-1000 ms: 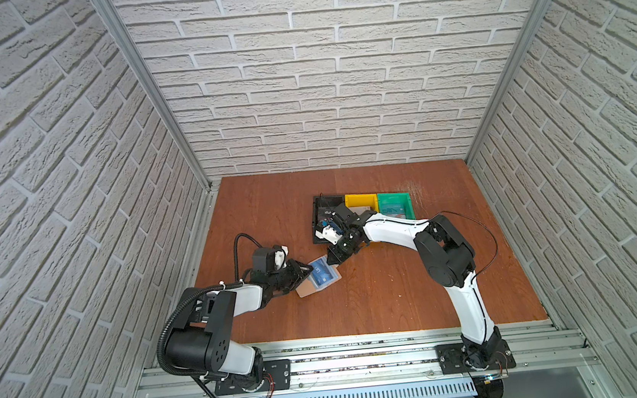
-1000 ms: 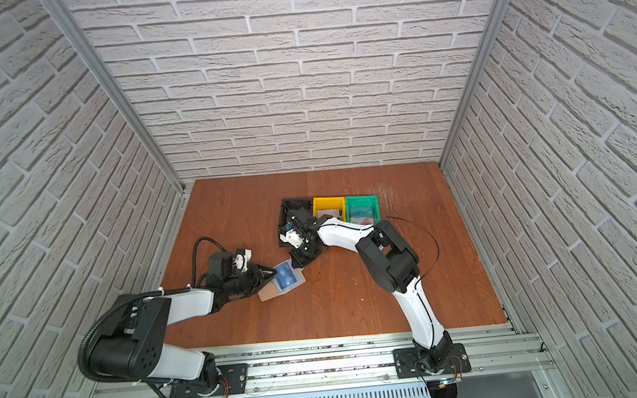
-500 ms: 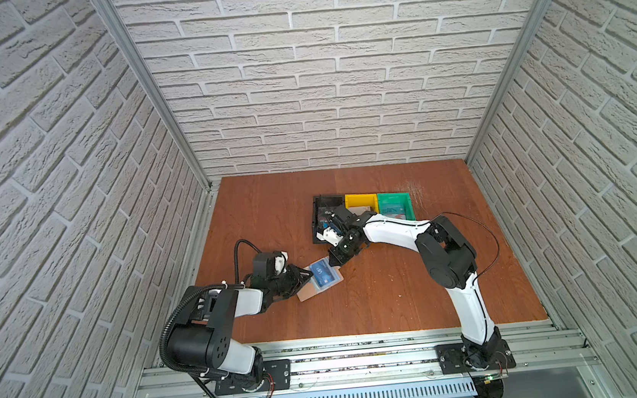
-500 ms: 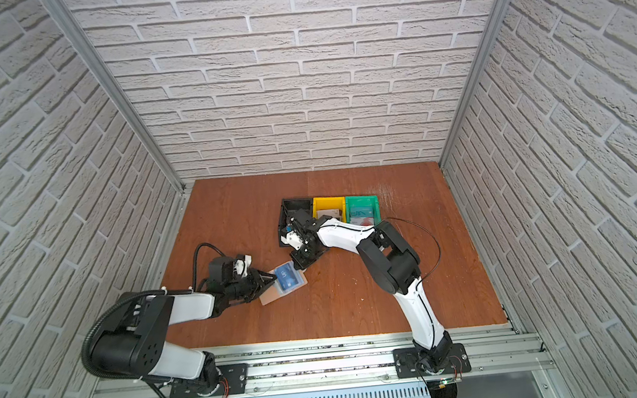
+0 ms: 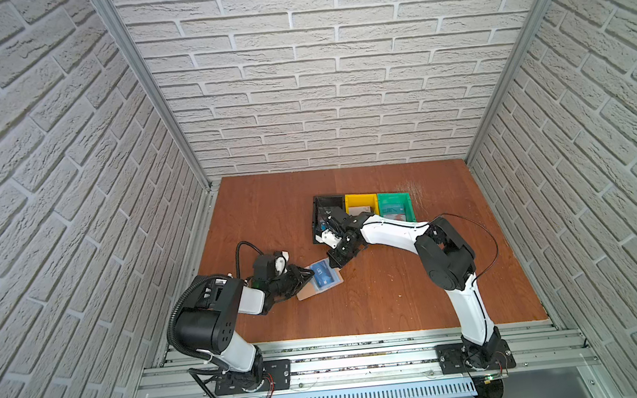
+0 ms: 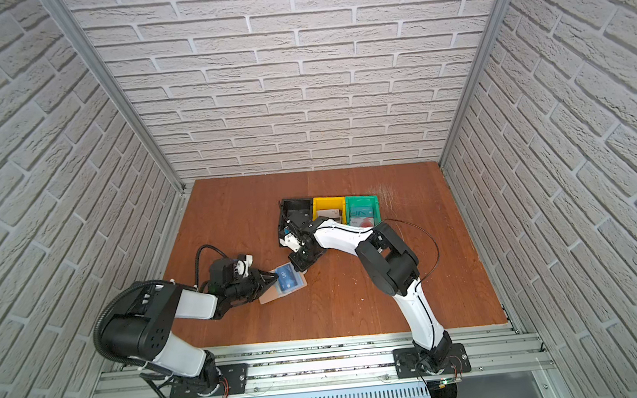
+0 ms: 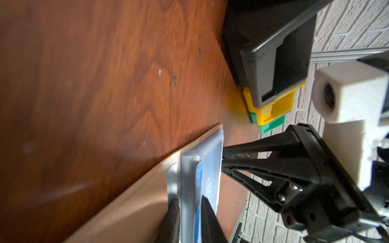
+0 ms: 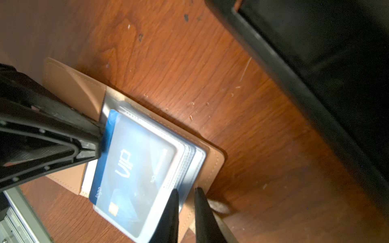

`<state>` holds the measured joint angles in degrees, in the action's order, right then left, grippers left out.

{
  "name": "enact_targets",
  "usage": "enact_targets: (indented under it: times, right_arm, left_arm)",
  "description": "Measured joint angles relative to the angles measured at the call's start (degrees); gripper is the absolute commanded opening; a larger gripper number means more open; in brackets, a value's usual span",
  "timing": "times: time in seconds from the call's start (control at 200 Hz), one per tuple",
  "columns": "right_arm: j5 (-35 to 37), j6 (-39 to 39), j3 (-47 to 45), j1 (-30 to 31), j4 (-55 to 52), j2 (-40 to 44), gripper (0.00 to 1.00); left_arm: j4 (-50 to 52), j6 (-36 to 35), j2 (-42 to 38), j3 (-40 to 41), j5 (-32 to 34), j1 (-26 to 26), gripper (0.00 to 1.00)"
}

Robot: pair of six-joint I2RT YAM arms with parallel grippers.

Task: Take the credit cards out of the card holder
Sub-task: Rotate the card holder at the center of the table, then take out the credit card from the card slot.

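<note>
Right gripper [image 8: 186, 191] clamps the stitched tan card holder [image 8: 71, 88] by its glossy clear sleeves [image 8: 189, 160], left gripper [image 7: 188, 199] is closing on the blue card [image 8: 130, 168]; its gold chip [image 8: 113, 208] shows only from the right wrist.

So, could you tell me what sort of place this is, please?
Probably a robot data-collection cell rather than a real room: brick-pattern wall panels in an aluminium frame, two robot arms bolted to a front rail, and a wooden tabletop.

Wooden table [image 5: 397, 288] bears card holder [image 5: 305, 292] and three seemingly touching bins [image 5: 360, 196].
</note>
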<state>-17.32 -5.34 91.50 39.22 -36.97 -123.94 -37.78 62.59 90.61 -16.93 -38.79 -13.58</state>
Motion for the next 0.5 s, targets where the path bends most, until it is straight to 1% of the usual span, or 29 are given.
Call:
enact_targets:
  times: [0.085,0.5]
  right_arm:
    - [0.0,0.0,0.0,0.0,-0.2,0.0,0.17]
    - [-0.5,0.0,0.2,0.3,-1.4,0.0,0.17]
  left_arm:
    - [0.1,0.0,0.0,0.0,0.1,0.0,0.18]
    - [1.7,-0.9,-0.9,0.0,0.3,0.0,0.19]
